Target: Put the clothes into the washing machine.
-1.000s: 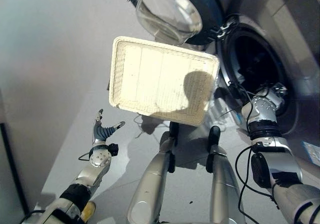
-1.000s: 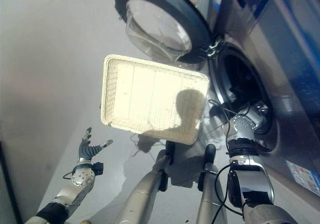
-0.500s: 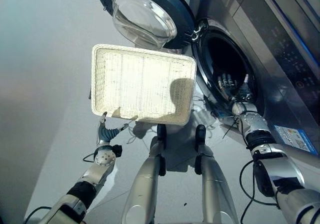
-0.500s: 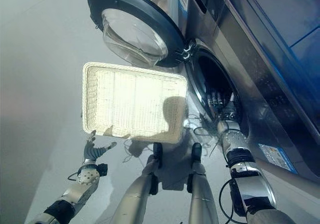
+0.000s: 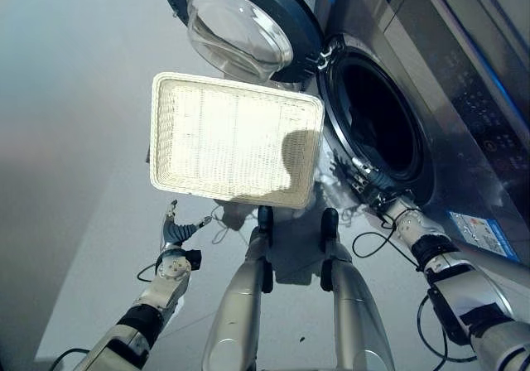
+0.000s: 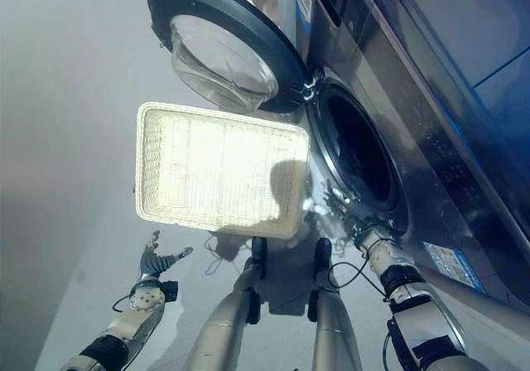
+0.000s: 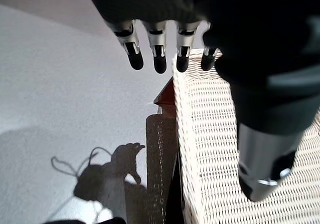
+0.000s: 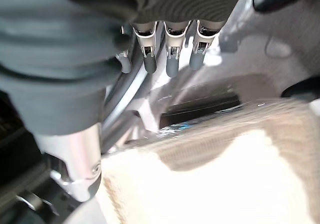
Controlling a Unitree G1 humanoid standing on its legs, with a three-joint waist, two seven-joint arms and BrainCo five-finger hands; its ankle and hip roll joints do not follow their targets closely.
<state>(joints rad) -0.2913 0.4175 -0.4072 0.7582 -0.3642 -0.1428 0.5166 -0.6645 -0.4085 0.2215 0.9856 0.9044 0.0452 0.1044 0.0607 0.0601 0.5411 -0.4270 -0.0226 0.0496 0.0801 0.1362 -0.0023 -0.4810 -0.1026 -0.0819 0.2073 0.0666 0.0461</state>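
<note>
The washing machine's round drum opening [image 5: 377, 122] is dark, and I make out no clothes in it. Its glass door [image 5: 248, 23] is swung wide to the left. My right hand [image 5: 374, 194] is at the lower rim of the opening, outside the drum; its fingers [image 8: 170, 59] are straight and hold nothing. A white wicker basket [image 5: 236, 139] in front of the machine looks empty. My left hand [image 5: 175, 234] hovers open just below the basket's near left corner, its fingers [image 7: 157, 54] spread just short of the basket's edge [image 7: 220, 149].
The basket rests on a dark stand [image 7: 160, 149]. Pale floor [image 5: 74, 180] stretches to the left of the basket. The machine's steel front panel [image 5: 464, 139] runs along the right side.
My right hand has drawn back out of the drum down to its lower rim. The left hand has dropped slightly. The basket and door are unchanged.
</note>
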